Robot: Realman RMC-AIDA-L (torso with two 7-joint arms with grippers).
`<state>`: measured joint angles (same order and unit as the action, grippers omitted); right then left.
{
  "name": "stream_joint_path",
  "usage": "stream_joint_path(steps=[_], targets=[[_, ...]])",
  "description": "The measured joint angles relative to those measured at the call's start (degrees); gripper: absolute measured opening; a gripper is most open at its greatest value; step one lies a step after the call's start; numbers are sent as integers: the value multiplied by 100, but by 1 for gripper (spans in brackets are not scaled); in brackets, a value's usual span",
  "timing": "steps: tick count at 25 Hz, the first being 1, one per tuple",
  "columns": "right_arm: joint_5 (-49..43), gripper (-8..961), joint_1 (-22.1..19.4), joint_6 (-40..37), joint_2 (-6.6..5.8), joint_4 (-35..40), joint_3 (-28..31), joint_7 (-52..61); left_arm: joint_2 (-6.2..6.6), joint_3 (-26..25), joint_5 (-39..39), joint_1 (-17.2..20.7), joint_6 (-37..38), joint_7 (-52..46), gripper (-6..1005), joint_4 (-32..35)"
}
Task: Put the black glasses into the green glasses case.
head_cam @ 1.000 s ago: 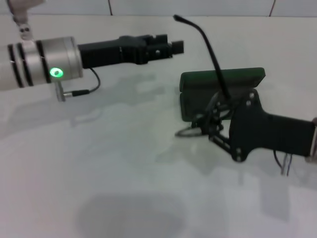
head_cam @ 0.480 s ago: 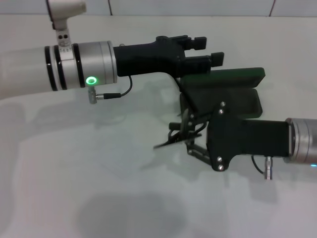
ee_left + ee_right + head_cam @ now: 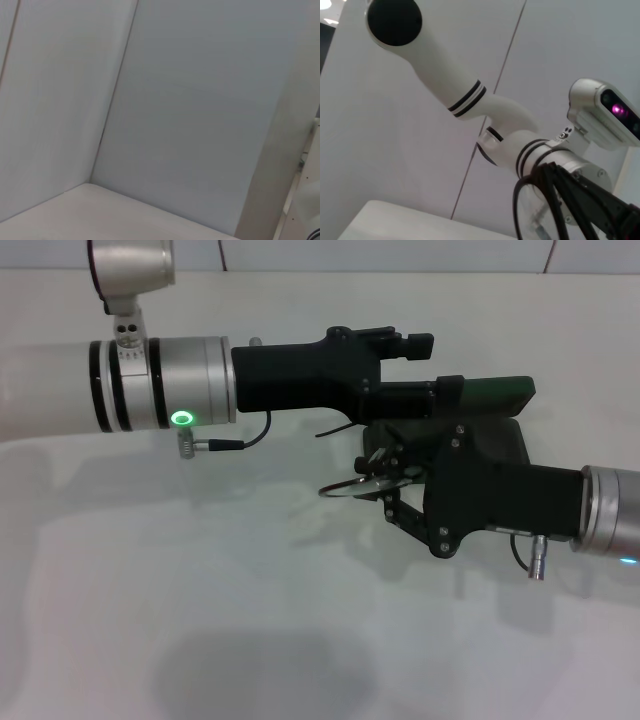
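While green glasses case (image 3: 490,398) lies open | black glasses (image 3: 365,483) outside, at its edge

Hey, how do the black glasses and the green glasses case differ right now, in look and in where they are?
The black glasses are a thin wire frame with clear lenses; the green glasses case is a solid dark green shell. The glasses are held by the right gripper at the case's front left edge; the case rests on the table, lid raised. Only part of the glasses shows, while the case is wider and partly covered by the left gripper. Both are dark.
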<state>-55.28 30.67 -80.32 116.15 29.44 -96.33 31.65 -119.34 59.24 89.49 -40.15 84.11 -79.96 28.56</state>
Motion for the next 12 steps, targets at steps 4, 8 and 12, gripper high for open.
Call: stream_joint_path(steps=[4,8,12], targets=[[67,213,5,46,8,0,0,6,-1,0,7,-10,0,-28,759,1],[114,216,3,104,7,0,0,8,-1,0,7,-10,0,-33,759,1],[137,220,3,139,5,1,0,8,-5,0,7,9,0,-44,759,1]])
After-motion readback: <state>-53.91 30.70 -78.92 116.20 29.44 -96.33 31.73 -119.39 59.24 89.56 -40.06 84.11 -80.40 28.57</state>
